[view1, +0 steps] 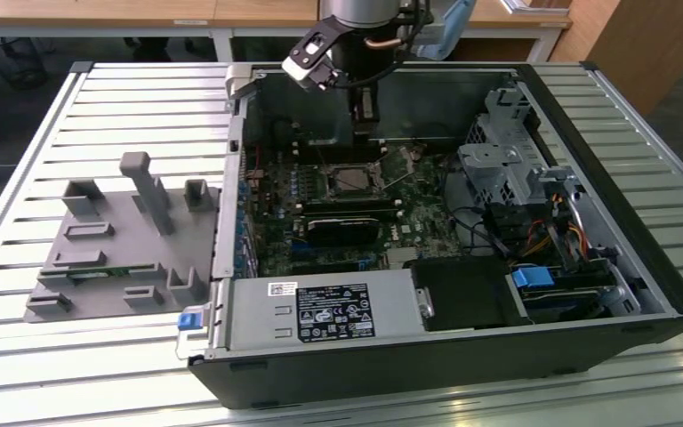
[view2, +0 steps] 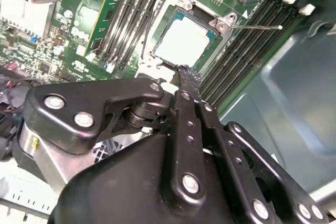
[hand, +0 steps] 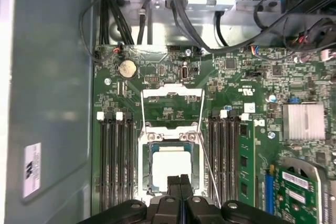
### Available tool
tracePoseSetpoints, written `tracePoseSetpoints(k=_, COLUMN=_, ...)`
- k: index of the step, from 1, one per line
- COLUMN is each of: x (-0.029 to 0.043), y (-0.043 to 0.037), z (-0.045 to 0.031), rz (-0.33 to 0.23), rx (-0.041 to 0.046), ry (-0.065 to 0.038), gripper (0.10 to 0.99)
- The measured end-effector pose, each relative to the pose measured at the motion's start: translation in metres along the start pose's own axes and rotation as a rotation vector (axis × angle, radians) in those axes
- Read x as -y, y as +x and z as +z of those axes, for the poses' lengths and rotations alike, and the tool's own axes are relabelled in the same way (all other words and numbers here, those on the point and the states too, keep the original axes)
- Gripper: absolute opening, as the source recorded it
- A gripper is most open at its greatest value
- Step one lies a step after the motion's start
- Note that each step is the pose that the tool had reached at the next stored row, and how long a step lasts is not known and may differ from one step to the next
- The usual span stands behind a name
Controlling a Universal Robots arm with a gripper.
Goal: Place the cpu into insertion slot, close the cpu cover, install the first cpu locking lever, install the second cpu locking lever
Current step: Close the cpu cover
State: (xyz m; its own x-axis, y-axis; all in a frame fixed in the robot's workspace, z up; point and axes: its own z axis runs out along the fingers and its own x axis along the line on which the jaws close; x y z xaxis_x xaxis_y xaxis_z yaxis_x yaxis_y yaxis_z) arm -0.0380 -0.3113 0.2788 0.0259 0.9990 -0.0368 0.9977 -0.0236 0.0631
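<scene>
Where the cpu lies: the cpu (hand: 170,165) (view2: 184,40) sits flat in the insertion slot (hand: 148,167), its pale metal top facing up.
Cpu cover: the cpu cover (hand: 172,92) is swung open at its hinge on the far side of the slot from the gripper, and green board shows through its window.
Lever: a thin metal lever (hand: 209,169) (view2: 257,26) stands free beside the slot, not latched down.
Gripper: the gripper (hand: 180,180) (view2: 184,71) (view1: 365,139) hangs just over the near edge of the cpu, with its fingers pressed together and nothing between them.
Memory slots: long black memory slots (hand: 115,156) flank the insertion slot on both sides.
Battery: a coin battery (hand: 127,68) sits on the board beyond the open cover.
Case: the open computer case (view1: 626,222) rests on a slatted counter (view1: 33,356).
Fixture: a grey fixture (view1: 128,240) stands on the counter at the exterior view's left of the case.
</scene>
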Motion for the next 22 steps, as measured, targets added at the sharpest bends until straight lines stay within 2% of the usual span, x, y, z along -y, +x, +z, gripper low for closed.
tracePoseSetpoints(k=4, x=-0.0002, y=-0.0019, z=-0.0021, rz=0.0, rx=0.0, ry=0.0, gripper=0.106)
tracePoseSetpoints(k=8, x=-0.0012, y=-0.0087, z=-0.0016, rz=-0.001, rx=-0.0001, ry=0.0, gripper=0.106)
tracePoseSetpoints(k=14, x=-0.0148, y=-0.008, z=0.002, rz=-0.018, rx=-0.0012, ry=0.0, gripper=0.106)
tracePoseSetpoints(k=22, x=-0.0271, y=-0.0055, z=0.0099, rz=-0.041, rx=-0.0027, ry=0.0, gripper=0.106)
